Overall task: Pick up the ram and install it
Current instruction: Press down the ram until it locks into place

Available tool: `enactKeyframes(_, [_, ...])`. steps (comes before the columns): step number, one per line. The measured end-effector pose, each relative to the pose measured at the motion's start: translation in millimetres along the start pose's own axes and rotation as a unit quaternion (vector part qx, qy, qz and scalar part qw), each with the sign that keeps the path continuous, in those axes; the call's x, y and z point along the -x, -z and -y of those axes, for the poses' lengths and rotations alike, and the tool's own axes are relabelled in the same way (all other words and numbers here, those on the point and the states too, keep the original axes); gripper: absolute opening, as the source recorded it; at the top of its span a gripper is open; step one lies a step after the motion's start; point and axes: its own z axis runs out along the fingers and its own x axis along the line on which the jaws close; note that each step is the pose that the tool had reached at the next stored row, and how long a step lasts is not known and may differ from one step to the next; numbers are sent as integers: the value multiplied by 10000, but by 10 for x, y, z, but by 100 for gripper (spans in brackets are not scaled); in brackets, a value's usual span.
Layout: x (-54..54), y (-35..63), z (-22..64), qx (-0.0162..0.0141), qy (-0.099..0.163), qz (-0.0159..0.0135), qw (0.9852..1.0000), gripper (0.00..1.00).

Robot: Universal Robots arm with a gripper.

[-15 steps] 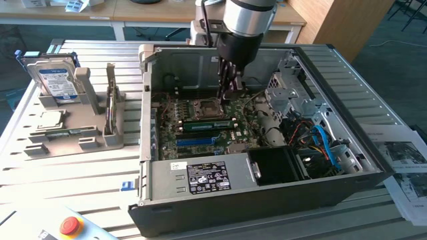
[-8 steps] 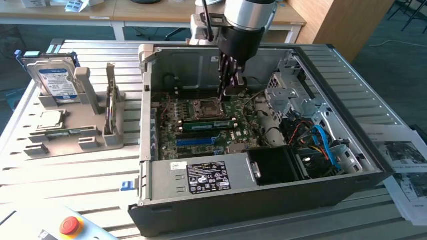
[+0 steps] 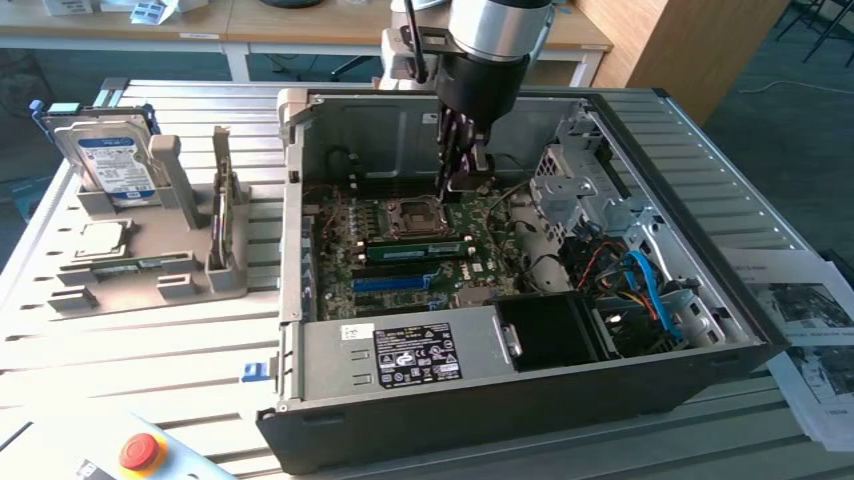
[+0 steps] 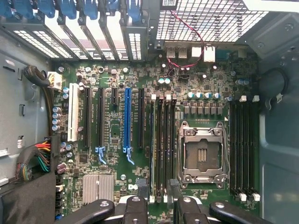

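- Black fingers (image 4: 142, 189), two of them, stand partly open on the gripper (image 3: 463, 183), which hangs low inside the open computer case (image 3: 534, 410). The jaws are released and nothing is clasped between them.
- The ram (image 3: 416, 250) is one green stick sitting on edge in a memory slot, just beside the empty processor socket (image 4: 202, 154). In the wrist view a thin green edge runs along a slot between the two fingers. I cannot tell whether either finger touches it.
- Counting from the exterior view's left, one hard drive (image 3: 110, 160) with a blue label stands upright at the back of a grey tray (image 3: 200, 285).
- One square silver processor chip (image 3: 102, 240) lies flat on that tray, in front of the drive.
- One thin board (image 3: 222, 190) stands on edge in the tray's upright holder. Its colour is hard to make out from here.
- One red button (image 3: 140, 452) sits near the front edge of the slatted metal table (image 3: 147, 350).
- Inside the case, on the board, there is one long blue slot (image 4: 127, 123) and one socket, with a bank of memory slots on each side of the socket.
- A sheaf of printed papers (image 3: 814, 330) lies on the table at the exterior view's right, just beside the case.
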Motion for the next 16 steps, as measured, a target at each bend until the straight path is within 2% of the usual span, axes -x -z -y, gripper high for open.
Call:
enactKeyframes(6, [0, 0, 0, 0, 0, 0, 10000, 29])
enactKeyframes(8, [0, 0, 0, 0, 0, 0, 10000, 17])
enactKeyframes(9, [0, 0, 0, 0, 0, 0, 10000, 17])
enactKeyframes(10, [0, 0, 0, 0, 0, 0, 10000, 11])
enactKeyframes(16, [0, 0, 0, 0, 0, 0, 10000, 10])
